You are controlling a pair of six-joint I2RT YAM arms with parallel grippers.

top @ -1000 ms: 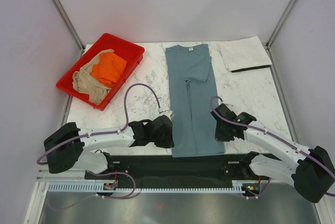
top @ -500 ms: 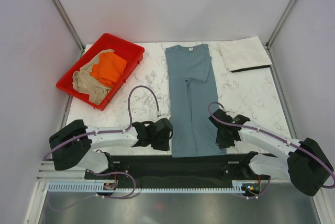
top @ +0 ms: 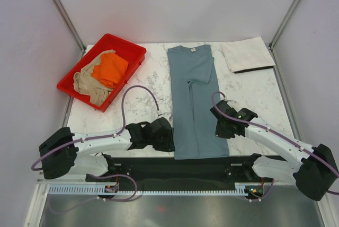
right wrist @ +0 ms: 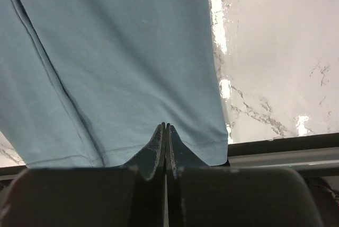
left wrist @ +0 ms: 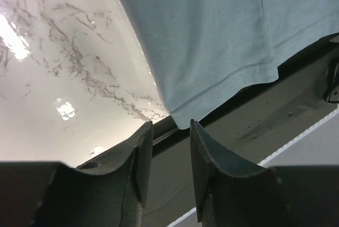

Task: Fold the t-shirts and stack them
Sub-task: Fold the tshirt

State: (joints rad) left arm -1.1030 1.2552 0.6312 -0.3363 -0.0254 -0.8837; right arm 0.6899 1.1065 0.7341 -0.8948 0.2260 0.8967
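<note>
Left pincer (left wrist: 170,131) noted low at the near edge of the marble table (top: 249,94), fingers set narrowly apart, nothing held. The near-left hem corner of the slate blue-grey shirt (top: 193,99) is seen just beyond its tips.

Right pincer (right wrist: 165,129) found with fingers pressed together, tips over the hem close to the shirt's near-right corner. No cloth is pinched.

The shirt is laid flat between the two pincers, folded into a long strip running away from them.

Red tray (top: 135,49) sited well beyond and to the left of the left pincer. Orange shirt (top: 109,69) and tan shirt (top: 87,85) are crumpled inside it, orange lying on tan.

Off-white shirt (top: 247,53) lies folded well beyond the right pincer, at the far right corner.

Against half a second earlier: right pincer is recorded slightly farther from the near edge, left pincer nearly where it was. Shirts and tray contents are unshifted.
</note>
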